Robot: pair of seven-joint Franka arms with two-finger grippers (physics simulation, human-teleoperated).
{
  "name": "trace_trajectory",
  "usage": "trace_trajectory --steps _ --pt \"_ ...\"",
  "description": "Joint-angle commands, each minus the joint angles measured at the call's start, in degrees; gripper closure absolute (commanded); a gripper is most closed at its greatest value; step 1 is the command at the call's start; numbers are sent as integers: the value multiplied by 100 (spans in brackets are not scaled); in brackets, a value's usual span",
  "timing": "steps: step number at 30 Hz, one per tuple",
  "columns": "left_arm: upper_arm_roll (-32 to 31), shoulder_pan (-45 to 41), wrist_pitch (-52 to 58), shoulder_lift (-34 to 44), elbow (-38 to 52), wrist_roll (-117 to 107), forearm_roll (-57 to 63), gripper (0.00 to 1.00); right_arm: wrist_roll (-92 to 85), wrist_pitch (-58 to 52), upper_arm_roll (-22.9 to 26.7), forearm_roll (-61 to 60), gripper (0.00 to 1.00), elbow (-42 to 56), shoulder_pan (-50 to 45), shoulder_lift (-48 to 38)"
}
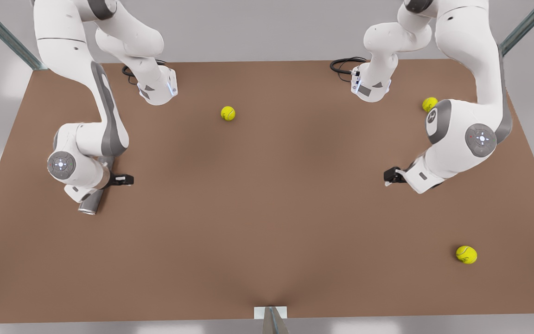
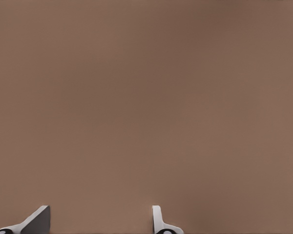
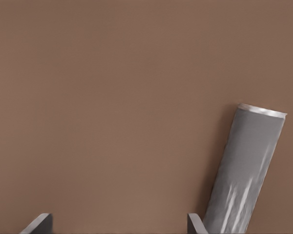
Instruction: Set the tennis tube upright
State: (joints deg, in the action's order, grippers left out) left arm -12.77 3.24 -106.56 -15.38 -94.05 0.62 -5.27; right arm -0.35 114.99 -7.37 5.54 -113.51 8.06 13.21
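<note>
The tennis tube [image 1: 90, 203] is a dark grey cylinder lying flat on the brown table [image 1: 267, 208] at the front view's left. Most of it is hidden under the arm there, with its silvery rim poking out toward the table's front. In the right wrist view the tennis tube [image 3: 246, 170] lies beside one fingertip of my right gripper [image 3: 118, 225]. That gripper is open, hovers above the table, and the tube is outside its gap. My left gripper [image 2: 98, 220], open over bare table, belongs to the arm [image 1: 422, 178] at the front view's right.
Three yellow tennis balls lie loose: one at the back middle [image 1: 228, 113], one at the back right by the arm [image 1: 429, 104], one at the front right [image 1: 466, 254]. A metal post [image 1: 270, 320] stands at the table's front edge.
</note>
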Motion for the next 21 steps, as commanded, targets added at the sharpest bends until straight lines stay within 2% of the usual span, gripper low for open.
trace_trajectory --steps 1,4,7,10,17,18,21 --pt "2 28 -93 -105 0 9 -1054 1 0 -20 -1 0 0 30 -15 58" --pt "-7 -7 -348 -475 0 9 -1116 1 0 -73 -1 -351 0 391 345 454" --pt "-50 -7 -357 -660 88 17 -1248 1 -79 234 -80 -554 0 268 1048 498" --pt "-94 -51 -375 -712 88 79 -1248 1 -746 973 -1557 -475 0 -329 3060 524" --pt "-147 -51 -383 -844 88 105 -1248 1 -879 1922 -1601 888 0 -787 3782 902" --pt "-147 -51 -383 -879 88 105 -1239 1 -958 2054 -1837 905 0 -892 4019 902" --pt "-147 -43 -392 -897 88 105 -1222 1 -1099 2388 -2093 949 0 -1191 4247 867"
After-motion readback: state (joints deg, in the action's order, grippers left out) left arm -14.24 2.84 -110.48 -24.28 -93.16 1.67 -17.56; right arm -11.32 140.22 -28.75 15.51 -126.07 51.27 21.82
